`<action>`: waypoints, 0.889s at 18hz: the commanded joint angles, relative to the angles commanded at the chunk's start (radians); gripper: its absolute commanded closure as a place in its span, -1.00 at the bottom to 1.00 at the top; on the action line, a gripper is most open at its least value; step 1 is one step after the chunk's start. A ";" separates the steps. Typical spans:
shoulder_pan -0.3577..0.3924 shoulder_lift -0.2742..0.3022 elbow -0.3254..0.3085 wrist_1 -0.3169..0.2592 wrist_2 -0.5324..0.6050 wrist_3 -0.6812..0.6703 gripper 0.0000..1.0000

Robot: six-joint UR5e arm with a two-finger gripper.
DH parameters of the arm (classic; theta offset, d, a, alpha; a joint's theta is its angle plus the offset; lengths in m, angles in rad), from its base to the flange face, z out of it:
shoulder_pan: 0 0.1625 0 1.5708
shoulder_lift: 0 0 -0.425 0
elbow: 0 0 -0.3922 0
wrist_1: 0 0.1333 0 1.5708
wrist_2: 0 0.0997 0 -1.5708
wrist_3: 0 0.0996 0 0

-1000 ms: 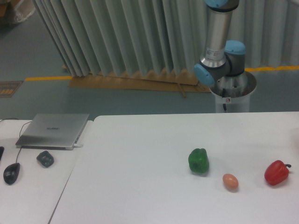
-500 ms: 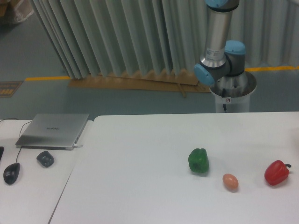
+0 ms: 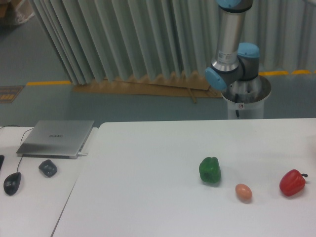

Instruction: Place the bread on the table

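no bread in sight, no gripper either, only arm's base and lower links [image 3: 232,54] behind table [image 3: 148,197]. can't tell jaw state or which way bread lies from it.

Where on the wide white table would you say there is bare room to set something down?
The table is bare from its left edge to the green pepper, and behind it. It is crowded front-right: pepper, egg-shaped oval, red pepper.

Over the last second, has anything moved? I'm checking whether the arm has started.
Nothing visibly changed. The arm, green pepper, egg-shaped oval and red pepper on the table all sit as before. The gripper and bread are out of view.
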 joint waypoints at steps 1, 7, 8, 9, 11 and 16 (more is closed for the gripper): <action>0.002 0.000 0.000 0.000 0.000 0.003 -1.00; 0.003 -0.003 0.002 0.006 0.000 0.001 -1.00; 0.006 -0.018 0.015 0.037 0.000 0.005 -1.00; 0.008 -0.031 0.021 0.054 -0.002 0.011 -1.00; 0.005 -0.054 0.014 0.061 0.002 0.011 -1.00; 0.020 -0.202 0.100 0.191 0.006 0.012 -1.00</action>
